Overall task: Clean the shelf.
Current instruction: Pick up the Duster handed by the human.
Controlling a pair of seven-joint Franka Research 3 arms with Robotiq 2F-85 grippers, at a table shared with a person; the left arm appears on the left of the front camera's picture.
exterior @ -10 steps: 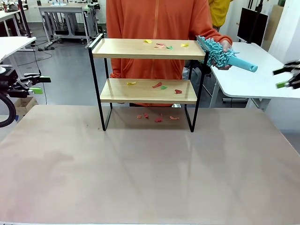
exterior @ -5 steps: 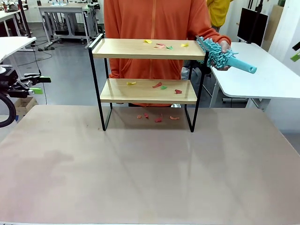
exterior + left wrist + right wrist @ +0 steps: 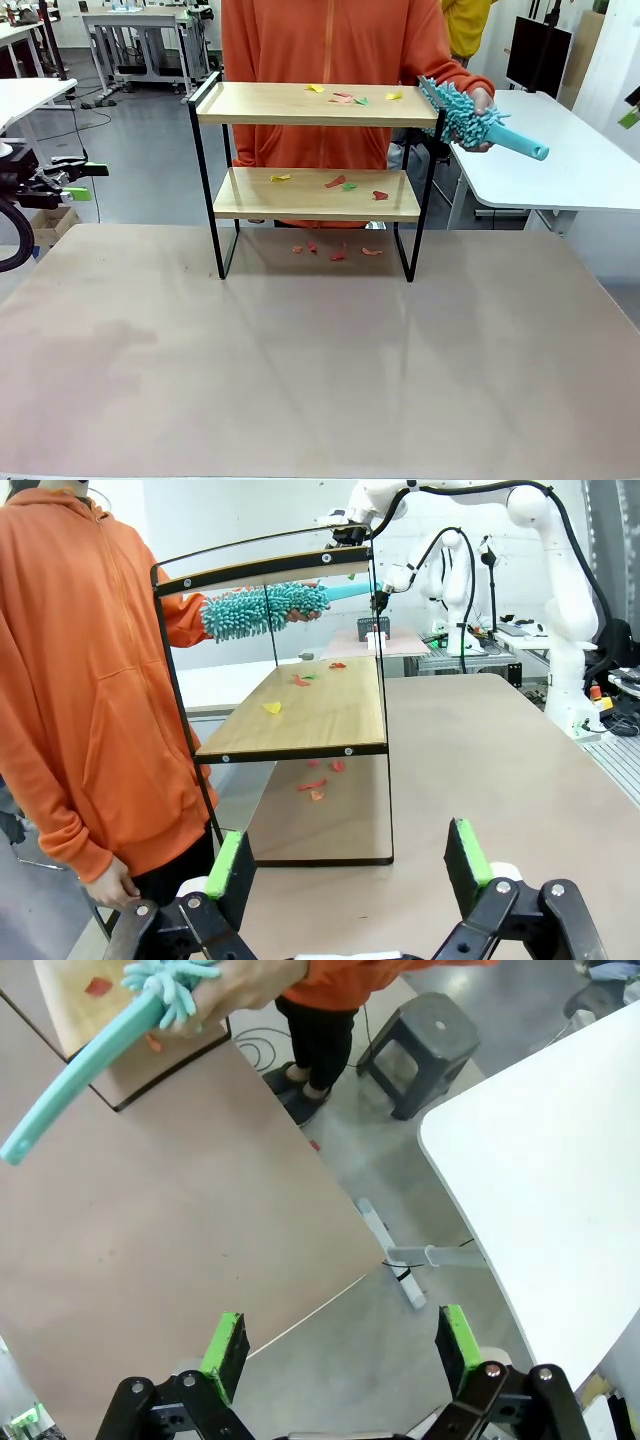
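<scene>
Shelf (image 3: 260, 104) untouched; left end effector (image 3: 347, 855) and right end effector (image 3: 340, 1338) gape empty.

Right gripper (image 3: 631, 110): one second ago in plain sight at 3 o'clock edge of front view, fingers pointing toward 9 o'clock. Now risen toward 2 o'clock and pulled outward, leaving green pad tip and black sliver at frame edge. Teal duster (image 3: 458, 108): handle tip dips slightly toward 5 o'clock. Person's orange hoodie (image 3: 320, 40): shifts slightly toward 9 o'clock.
</scene>
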